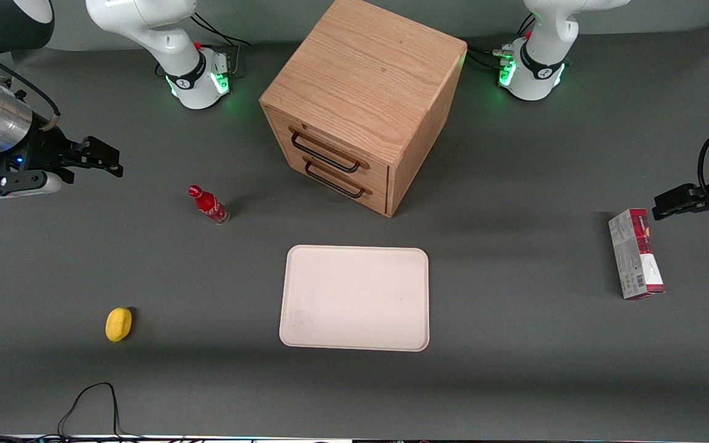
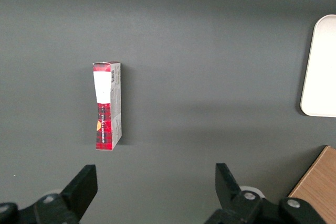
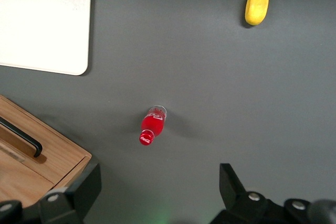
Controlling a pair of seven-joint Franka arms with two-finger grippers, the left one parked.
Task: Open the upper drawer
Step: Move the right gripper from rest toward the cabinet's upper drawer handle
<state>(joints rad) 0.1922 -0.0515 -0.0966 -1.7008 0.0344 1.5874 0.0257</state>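
The wooden cabinet (image 1: pixel 367 67) stands at the middle of the table, farther from the front camera than the tray. Its upper drawer (image 1: pixel 339 146) is shut, with its black bar handle (image 1: pixel 325 155) across the front. The lower drawer (image 1: pixel 348 178) under it is also shut. My gripper (image 1: pixel 93 161) hangs open and empty above the table toward the working arm's end, well apart from the cabinet. In the right wrist view the gripper (image 3: pixel 157 182) is open over bare mat, with a cabinet corner (image 3: pixel 58 156) and one black handle (image 3: pixel 23 139) showing.
A red bottle (image 1: pixel 208 205) stands between my gripper and the cabinet, seen too in the right wrist view (image 3: pixel 151 125). A yellow lemon-like object (image 1: pixel 119 324) lies nearer the front camera. A white tray (image 1: pixel 354 298) lies in front of the cabinet. A red and grey box (image 1: pixel 635 253) lies toward the parked arm's end.
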